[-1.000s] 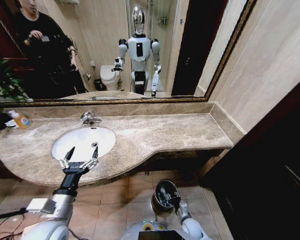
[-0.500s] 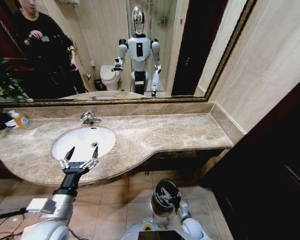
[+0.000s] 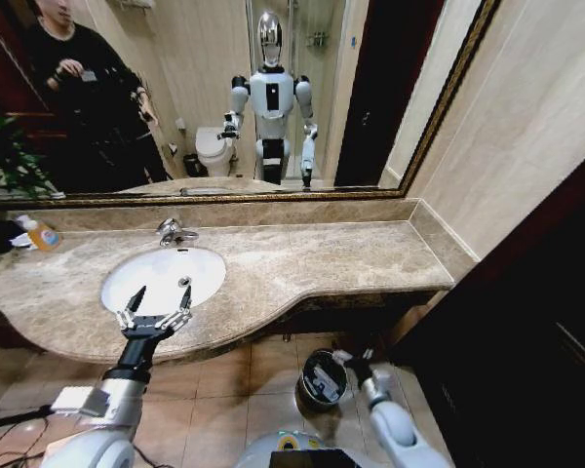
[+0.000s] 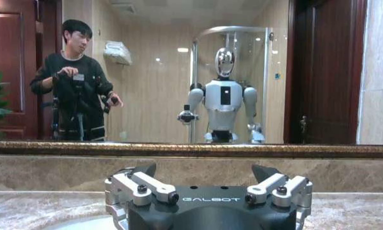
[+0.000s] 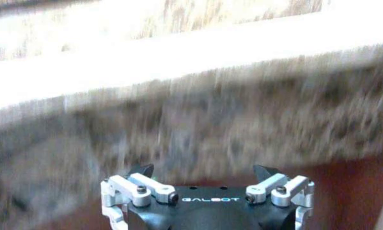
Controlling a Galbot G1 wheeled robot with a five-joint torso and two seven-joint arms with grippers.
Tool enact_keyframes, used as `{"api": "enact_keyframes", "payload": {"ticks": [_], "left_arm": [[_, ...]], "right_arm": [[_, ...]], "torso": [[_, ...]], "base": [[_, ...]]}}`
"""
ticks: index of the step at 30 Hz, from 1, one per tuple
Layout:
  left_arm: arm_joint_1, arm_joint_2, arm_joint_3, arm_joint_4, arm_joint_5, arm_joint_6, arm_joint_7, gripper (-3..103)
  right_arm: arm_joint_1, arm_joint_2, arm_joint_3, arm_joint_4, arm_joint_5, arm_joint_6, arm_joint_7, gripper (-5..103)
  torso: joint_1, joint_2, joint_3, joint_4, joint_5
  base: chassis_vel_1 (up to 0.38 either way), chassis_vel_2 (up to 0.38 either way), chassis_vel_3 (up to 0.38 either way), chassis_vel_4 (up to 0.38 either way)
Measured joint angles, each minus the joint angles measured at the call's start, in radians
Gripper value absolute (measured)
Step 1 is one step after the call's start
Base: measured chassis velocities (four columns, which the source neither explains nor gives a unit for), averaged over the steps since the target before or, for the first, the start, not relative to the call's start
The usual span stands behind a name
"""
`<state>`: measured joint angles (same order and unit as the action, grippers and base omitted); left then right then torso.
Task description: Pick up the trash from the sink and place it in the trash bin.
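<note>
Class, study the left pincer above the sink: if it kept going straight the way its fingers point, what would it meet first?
The left pincer, open and empty, points across the sink toward the back wall. It would probably pass over the basin and first meet the mirror, above the chrome tap and the marble upstand.

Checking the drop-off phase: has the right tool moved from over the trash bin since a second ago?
Yes. The right tool has shifted to the right, off the trash bin's opening to its right rim. The left tool hovers at the sink.
</note>
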<state>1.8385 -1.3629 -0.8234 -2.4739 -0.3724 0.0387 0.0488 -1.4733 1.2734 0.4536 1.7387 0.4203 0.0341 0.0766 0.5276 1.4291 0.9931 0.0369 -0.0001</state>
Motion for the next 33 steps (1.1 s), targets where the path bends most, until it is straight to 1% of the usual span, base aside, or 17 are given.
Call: {"api": "enact_keyframes", "payload": {"ticks": [1,2,4,5,8,9,11,12,15,16,19,28,33], "left_arm": [[0.000,0.000,0.000,0.000,0.000,0.000,0.000,100],[0.000,0.000,0.000,0.000,0.000,0.000,0.000,100],[0.000,0.000,0.000,0.000,0.000,0.000,0.000,100],[0.000,0.000,0.000,0.000,0.000,0.000,0.000,100],[0.000,0.000,0.000,0.000,0.000,0.000,0.000,100],[0.000,0.000,0.000,0.000,0.000,0.000,0.000,100],[0.000,0.000,0.000,0.000,0.000,0.000,0.000,100],[0.000,0.000,0.000,0.000,0.000,0.000,0.000,100],[0.000,0.000,0.000,0.000,0.000,0.000,0.000,100],[0.000,0.000,0.000,0.000,0.000,0.000,0.000,100],[0.000,0.000,0.000,0.000,0.000,0.000,0.000,100],[0.000,0.000,0.000,0.000,0.000,0.000,0.000,100],[0.000,0.000,0.000,0.000,0.000,0.000,0.000,100]], "right_arm": [[-0.006,-0.002,0.020,0.041,0.005,-0.015,-0.001,100],[-0.006,-0.002,0.020,0.041,0.005,-0.015,-0.001,100],[-0.020,-0.006,0.067,0.144,0.023,-0.058,-0.001,100],[-0.020,-0.006,0.067,0.144,0.023,-0.058,-0.001,100],[-0.027,0.005,0.132,0.262,0.032,-0.100,0.001,100],[-0.027,0.005,0.132,0.262,0.032,-0.100,0.001,100],[-0.038,0.012,0.165,0.336,0.025,-0.117,-0.001,100],[-0.038,0.012,0.165,0.336,0.025,-0.117,-0.001,100],[-0.066,0.015,0.184,0.426,0.006,-0.121,-0.006,100],[-0.066,0.015,0.184,0.426,0.006,-0.121,-0.006,100],[-0.084,0.022,0.196,0.495,-0.042,-0.136,-0.007,100],[-0.083,0.029,0.223,0.538,-0.090,-0.149,-0.031,100],[-0.083,0.023,0.228,0.548,-0.082,-0.176,-0.024,100]], "torso": [[0.000,0.000,0.000,-0.0001,0.0001],[0.000,0.000,0.000,-0.0001,0.0001],[0.000,0.000,0.000,-0.0001,0.0001],[0.000,0.000,0.000,-0.0001,0.0001],[0.000,0.000,0.000,0.0000,0.0001],[0.000,0.000,0.000,0.0000,0.0001],[0.000,0.000,0.000,-0.0001,0.0001],[0.000,0.000,0.000,-0.0001,0.0001],[0.000,0.000,0.000,-0.0001,0.0000],[0.000,0.000,0.000,-0.0001,0.0000],[0.000,0.000,0.000,-0.0001,0.0001],[0.000,0.000,0.000,-0.0001,0.0001],[0.000,0.000,0.000,-0.0001,0.0001]], "base": [[0.000,0.000,0.000,0.000],[0.000,0.000,0.000,0.000],[0.000,0.000,0.000,0.000],[0.000,0.000,0.000,0.000],[0.000,0.000,0.000,0.000],[0.000,0.000,0.000,0.000],[0.000,0.000,0.000,0.000],[0.000,0.000,0.000,0.000],[0.000,0.000,0.000,0.000],[0.000,0.000,0.000,0.000],[0.000,0.000,0.000,0.000],[0.000,0.000,0.000,0.000],[0.000,0.000,0.000,0.000]]}}
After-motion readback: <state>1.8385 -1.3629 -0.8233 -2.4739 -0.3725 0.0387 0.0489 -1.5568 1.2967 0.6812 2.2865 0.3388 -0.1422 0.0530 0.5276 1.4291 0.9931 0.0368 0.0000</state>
